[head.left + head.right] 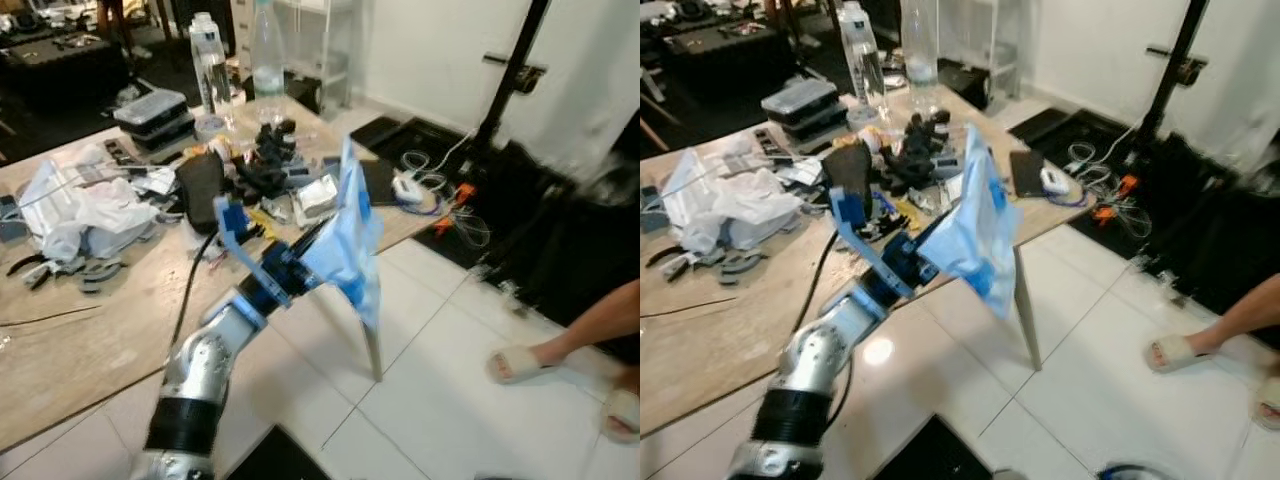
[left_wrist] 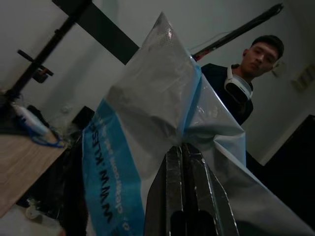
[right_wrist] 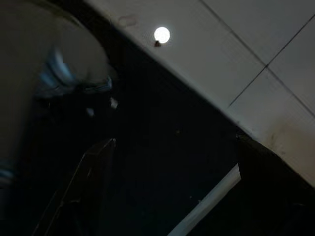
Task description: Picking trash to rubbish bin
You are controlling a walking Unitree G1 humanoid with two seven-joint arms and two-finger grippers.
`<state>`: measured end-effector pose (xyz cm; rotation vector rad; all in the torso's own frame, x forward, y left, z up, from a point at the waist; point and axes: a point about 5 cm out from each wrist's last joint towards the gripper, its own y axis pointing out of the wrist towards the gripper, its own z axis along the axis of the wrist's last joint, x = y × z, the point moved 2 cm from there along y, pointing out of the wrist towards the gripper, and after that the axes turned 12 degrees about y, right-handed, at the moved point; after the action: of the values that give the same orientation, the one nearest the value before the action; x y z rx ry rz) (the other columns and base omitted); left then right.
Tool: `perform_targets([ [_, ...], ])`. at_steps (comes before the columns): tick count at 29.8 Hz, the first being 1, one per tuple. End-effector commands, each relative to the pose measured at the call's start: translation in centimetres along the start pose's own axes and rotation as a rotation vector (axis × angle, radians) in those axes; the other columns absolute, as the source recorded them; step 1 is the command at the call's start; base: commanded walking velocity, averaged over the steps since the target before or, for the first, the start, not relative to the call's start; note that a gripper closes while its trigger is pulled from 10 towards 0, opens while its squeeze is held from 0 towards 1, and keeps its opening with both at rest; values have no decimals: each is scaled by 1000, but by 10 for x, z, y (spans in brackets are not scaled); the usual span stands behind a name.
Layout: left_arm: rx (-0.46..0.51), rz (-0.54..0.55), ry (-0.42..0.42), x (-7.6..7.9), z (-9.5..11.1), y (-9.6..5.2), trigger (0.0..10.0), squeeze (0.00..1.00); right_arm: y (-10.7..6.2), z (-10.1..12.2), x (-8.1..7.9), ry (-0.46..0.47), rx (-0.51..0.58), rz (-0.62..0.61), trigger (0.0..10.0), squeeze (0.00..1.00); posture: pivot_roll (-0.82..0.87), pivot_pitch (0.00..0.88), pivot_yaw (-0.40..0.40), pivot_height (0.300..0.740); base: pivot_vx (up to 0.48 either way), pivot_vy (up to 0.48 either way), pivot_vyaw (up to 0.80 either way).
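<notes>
A crumpled blue-and-white plastic bag (image 1: 345, 235) hangs in the air just past the wooden table's front edge (image 1: 90, 340). My left gripper (image 2: 181, 147) is shut on it, the two black fingers pinched together on a fold of the plastic (image 2: 147, 123). The silver left arm (image 1: 200, 365) reaches up from below, over the white tiled floor. My right gripper (image 3: 175, 142) hangs low in the shade, its fingers spread apart with nothing between them, floor tiles beyond it.
The table carries clutter: two clear bottles (image 1: 210, 65), a white crumpled bag (image 1: 75, 210), black parts, boxes, pliers. A black stand (image 1: 505, 85) and cables (image 1: 440, 195) lie on the floor to the right. A person's slippered foot (image 1: 525, 362) stands at the right.
</notes>
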<state>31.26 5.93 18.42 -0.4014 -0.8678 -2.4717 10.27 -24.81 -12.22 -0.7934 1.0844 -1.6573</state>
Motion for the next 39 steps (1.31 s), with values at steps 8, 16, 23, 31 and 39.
perform_targets([
  [8, -12, -7, 13, 2, -1, -1, 10000, 0, 0, 4, -1, -9, 10, 2, 10000, 0, -100, 42, 45, 740, -343, 0, 0],
  [16, -16, -9, 12, 1, -2, -2, 10000, 0, 0, 3, -1, -3, 9, 1, 10000, 0, -93, 43, 43, 740, -343, 0, 0],
  [23, -14, -4, 6, 1, -3, -2, 10000, 0, 1, 1, -1, -19, -14, -4, 10000, 0, -93, 43, 43, 740, -95, 0, -218],
  [31, -30, -6, 7, 0, -6, -2, 10000, 0, 1, 0, -2, -22, -23, -8, 10000, 0, -87, 41, 42, 740, 0, 0, -765],
  [39, -41, -23, 12, 2, -8, -1, 10000, 0, 1, 0, -2, -33, -28, -9, 10000, 0, -85, 31, 44, 740, 0, 0, -763],
])
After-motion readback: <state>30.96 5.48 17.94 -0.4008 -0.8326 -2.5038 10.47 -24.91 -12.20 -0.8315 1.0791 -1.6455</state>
